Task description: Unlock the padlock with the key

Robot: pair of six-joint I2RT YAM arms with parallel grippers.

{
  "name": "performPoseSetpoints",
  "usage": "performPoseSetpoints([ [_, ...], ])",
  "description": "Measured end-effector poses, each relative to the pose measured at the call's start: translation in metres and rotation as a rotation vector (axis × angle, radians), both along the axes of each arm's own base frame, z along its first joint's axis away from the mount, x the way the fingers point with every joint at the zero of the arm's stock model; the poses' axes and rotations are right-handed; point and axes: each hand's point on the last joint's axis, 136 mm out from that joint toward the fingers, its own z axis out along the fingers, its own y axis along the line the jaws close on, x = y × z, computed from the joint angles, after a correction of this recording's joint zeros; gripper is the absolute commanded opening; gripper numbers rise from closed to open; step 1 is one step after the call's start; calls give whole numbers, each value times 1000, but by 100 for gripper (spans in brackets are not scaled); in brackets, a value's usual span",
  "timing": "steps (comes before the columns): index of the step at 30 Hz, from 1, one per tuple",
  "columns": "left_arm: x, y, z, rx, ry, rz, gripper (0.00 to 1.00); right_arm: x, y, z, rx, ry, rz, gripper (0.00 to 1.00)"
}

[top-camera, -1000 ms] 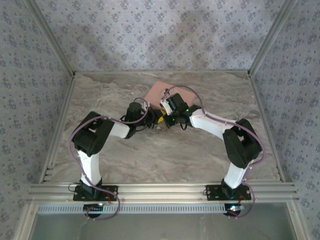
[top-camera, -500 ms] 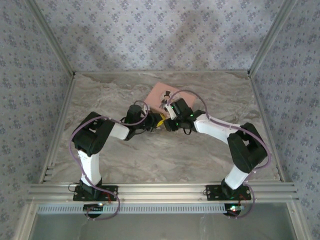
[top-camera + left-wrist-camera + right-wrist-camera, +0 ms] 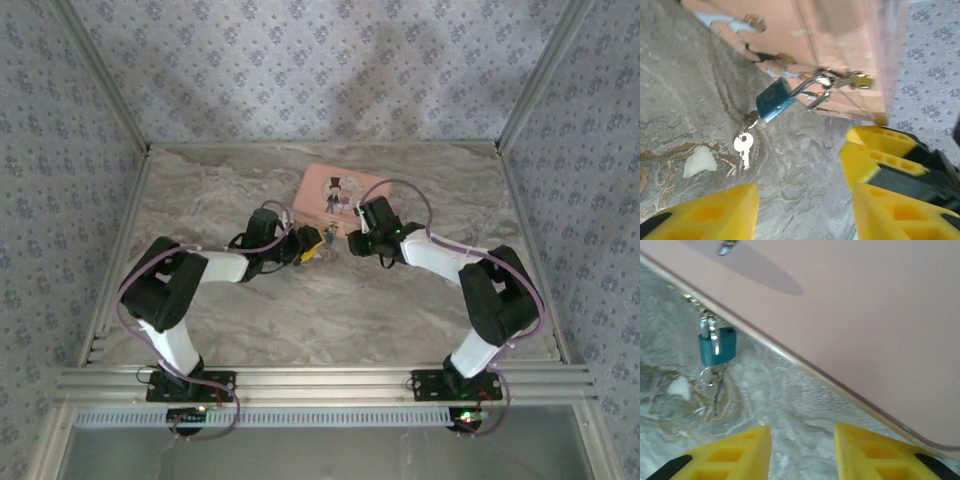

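Both arms have drawn back from the lock over the last second, and the pink tin (image 3: 322,185) shows more fully. The left gripper (image 3: 800,212) and the right gripper (image 3: 801,450) now stand with jaws apart, holding nothing. The padlock (image 3: 774,102) hangs from the clasp at the tin's front edge, with the key (image 3: 751,121) in it. Its shackle (image 3: 812,86) looks sprung, so the unlocking seems done, with the open lock still to come off the clasp.

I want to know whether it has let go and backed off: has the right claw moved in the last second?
Yes. In the top view the right claw has pulled back to the right, off the pink tin, uncovering its cartoon lid.
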Motion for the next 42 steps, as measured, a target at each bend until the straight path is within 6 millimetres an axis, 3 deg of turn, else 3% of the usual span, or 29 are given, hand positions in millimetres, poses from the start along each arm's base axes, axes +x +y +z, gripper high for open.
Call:
performPoseSetpoints([
  [12,34,39,17,168,-108,78,67,4,-12,4,7,-18,-37,41],
  [22,84,70,63,323,-293,161,71,28,-41,3,10,-27,-126,42],
  [26,105,70,71,363,-332,169,71,32,-44,5,9,-37,-141,42],
  [30,126,67,61,411,-336,158,72,28,-44,11,-1,-63,-158,44],
  [37,152,55,39,453,-311,115,71,3,-36,47,43,-148,-145,47],
  [42,150,49,26,439,-277,86,70,-8,-9,40,69,-142,-74,47],
])
